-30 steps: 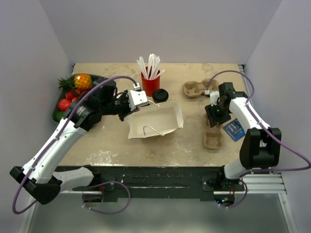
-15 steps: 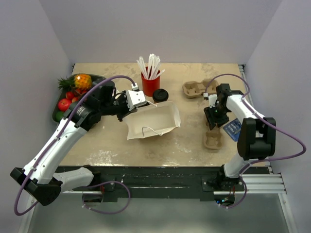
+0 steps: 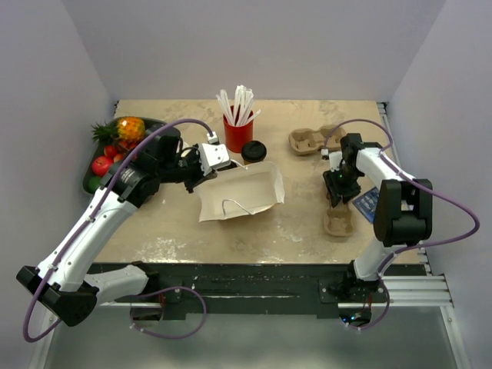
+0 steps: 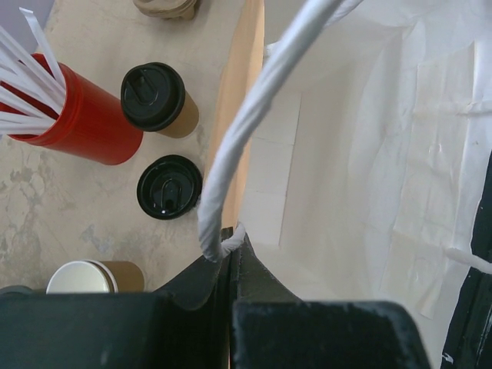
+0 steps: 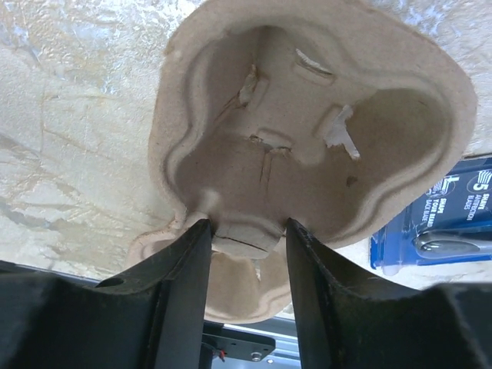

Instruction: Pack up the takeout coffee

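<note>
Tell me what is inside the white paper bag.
Only bare creased white paper shows inside the paper bag; the takeout coffee stands outside it, beside the red straw cup. The left gripper hides the bag's nearest part.

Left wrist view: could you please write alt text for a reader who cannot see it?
The left claw pinches the rim of an open white paper bag at its handle. Left of the bag stand a red straw cup, the lidded takeout coffee and a lidless cup, with a loose black lid lying between.
</note>
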